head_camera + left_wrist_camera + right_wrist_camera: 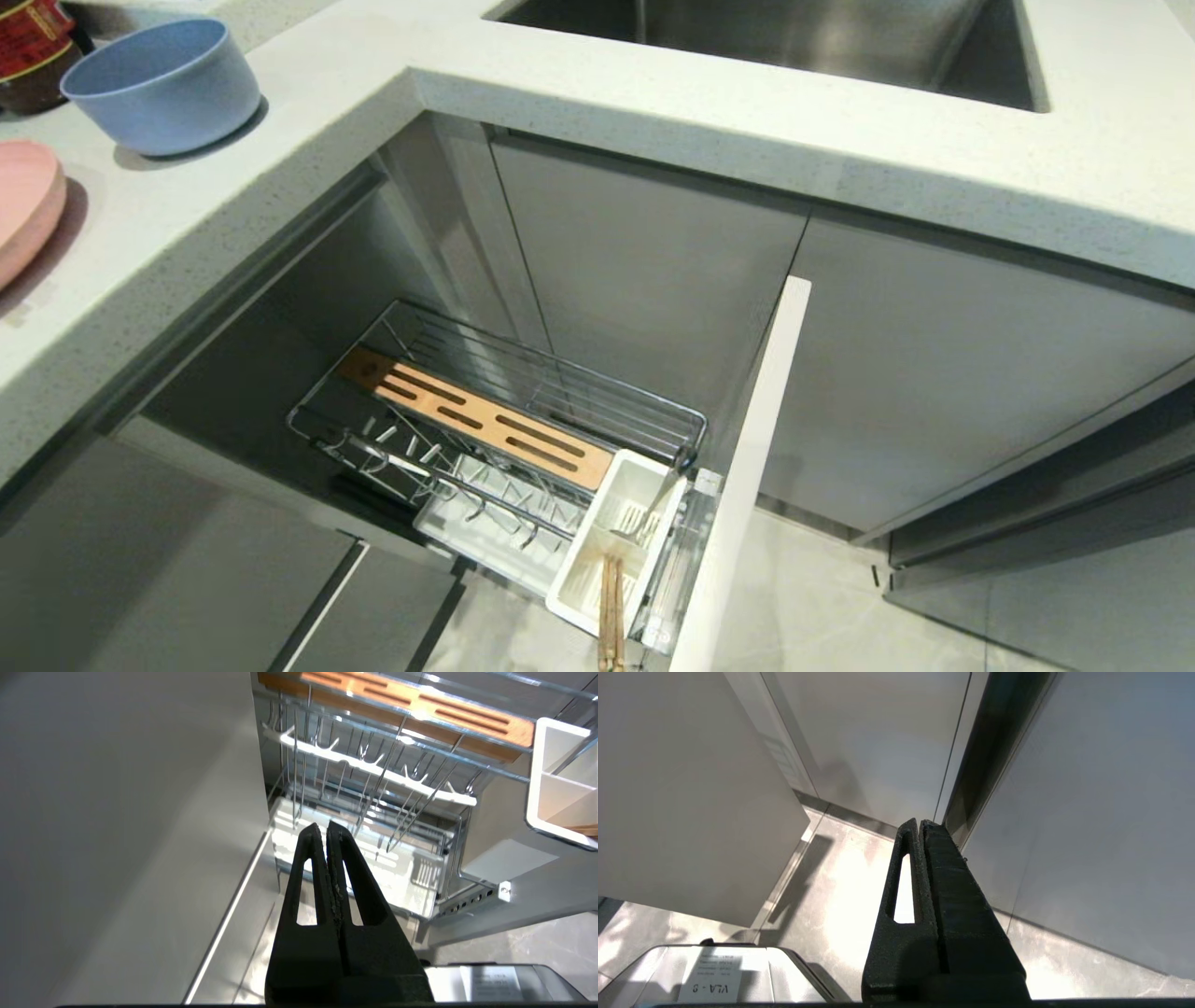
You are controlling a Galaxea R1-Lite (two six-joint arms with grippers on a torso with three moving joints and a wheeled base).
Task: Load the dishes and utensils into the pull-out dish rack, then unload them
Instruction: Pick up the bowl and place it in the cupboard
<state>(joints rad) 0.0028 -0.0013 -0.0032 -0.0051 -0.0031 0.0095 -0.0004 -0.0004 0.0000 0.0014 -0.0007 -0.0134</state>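
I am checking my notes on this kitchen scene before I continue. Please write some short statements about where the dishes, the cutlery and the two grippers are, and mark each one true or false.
1. The chopsticks stand in the white cutlery cup of the dish rack. True.
2. The blue bowl sits among the rack's prongs. False: it is on the countertop, near the pink plate.
3. The rack is pulled out of the cabinet. True.
4. The left gripper holds a fork. False: it is shut on nothing, low beside the rack.
5. The fork lies in the sink. False: it is in the cutlery cup.
6. The right gripper is shut and empty. True.
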